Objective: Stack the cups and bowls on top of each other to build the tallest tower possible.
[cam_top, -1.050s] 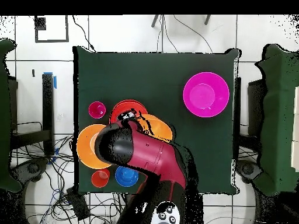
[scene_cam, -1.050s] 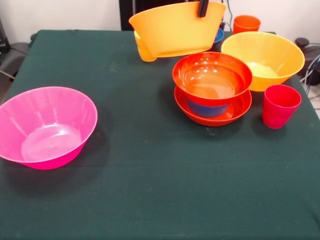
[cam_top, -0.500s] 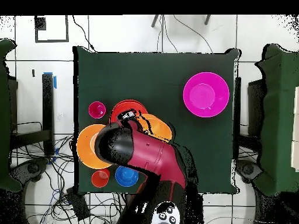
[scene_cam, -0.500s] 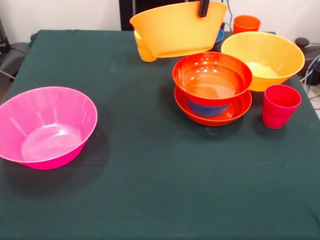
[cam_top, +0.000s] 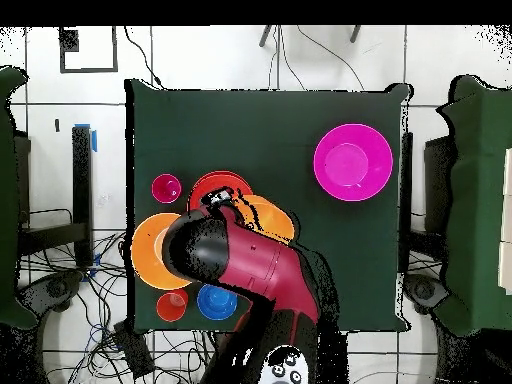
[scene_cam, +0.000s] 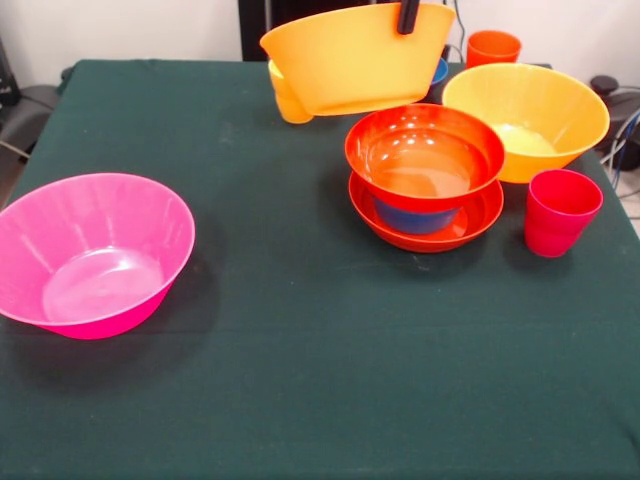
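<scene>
Front view: the gripper [scene_cam: 407, 16] showed only as a dark finger at the top edge, clamped over the rim of a large orange bowl [scene_cam: 350, 60] and holding it tilted in the air, clear of the table [scene_cam: 300, 380]. The bowl was glossy, flared, with its open side facing up and away. Just behind its lower left edge sat a yellow cup [scene_cam: 287, 100], mostly hidden. To the right and below stood the stack [scene_cam: 424, 180]: a shallow red-orange bowl lowest, a small blue bowl in it, and a second red-orange bowl [scene_cam: 424, 155] on top, glossy and empty. Touching or just beside it on the right sat a large yellow-orange bowl [scene_cam: 525, 118], upright. A red-pink cup [scene_cam: 560, 212] stood in front of that bowl, and an orange cup [scene_cam: 493, 47] behind it. A sliver of another blue bowl [scene_cam: 438, 70] peeked from behind the held bowl. The translucent pink bowl [scene_cam: 92, 252] sat well apart at the left, upright and empty.

Overhead view: the red arm [cam_top: 250, 265] covered most of the held bowl and the gripper, so the grip probably could not be checked here. The pink bowl [cam_top: 352, 162] lay alone on the right; the red-pink cup [cam_top: 166, 187], the orange cup [cam_top: 172, 304] and the blue bowl [cam_top: 216, 300] ringed the arm.
</scene>
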